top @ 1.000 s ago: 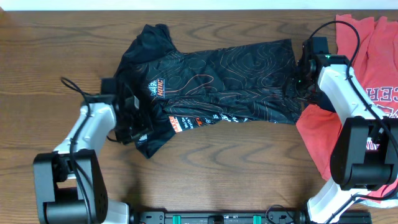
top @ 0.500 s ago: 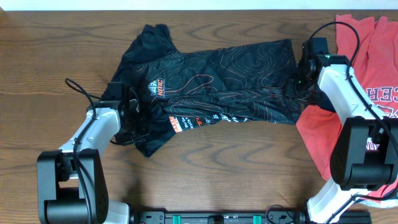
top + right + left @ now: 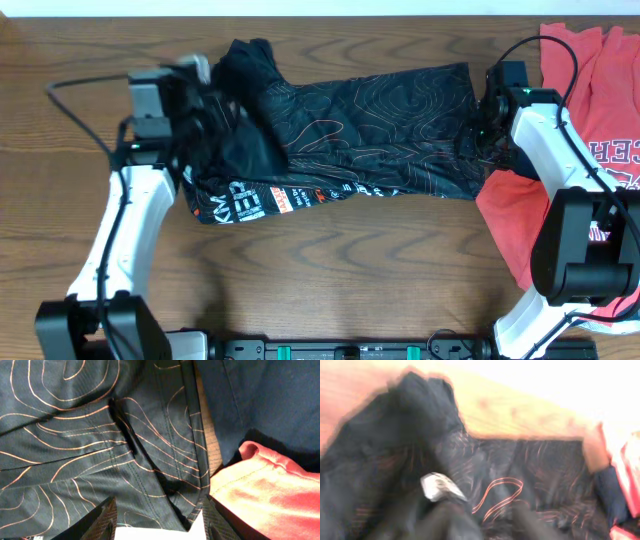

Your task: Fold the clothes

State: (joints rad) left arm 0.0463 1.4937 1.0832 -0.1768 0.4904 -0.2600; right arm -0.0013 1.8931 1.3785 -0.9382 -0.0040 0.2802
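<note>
Since the earlier frame my left gripper (image 3: pixel 205 112) has swung upward, dragging the jersey's (image 3: pixel 380 130) sleeve end over. It appears to be letting go of the cloth, though that view is blurred. The right gripper (image 3: pixel 159 506) is half open over the hem, centre right. The jersey spans upper centre: first fold begun, the rest outstanding.

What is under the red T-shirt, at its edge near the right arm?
A navy garment comes out from under the hem of the red T-shirt, beside the black jersey. How far it reaches beneath cannot be seen, because the T-shirt covers it.
</note>
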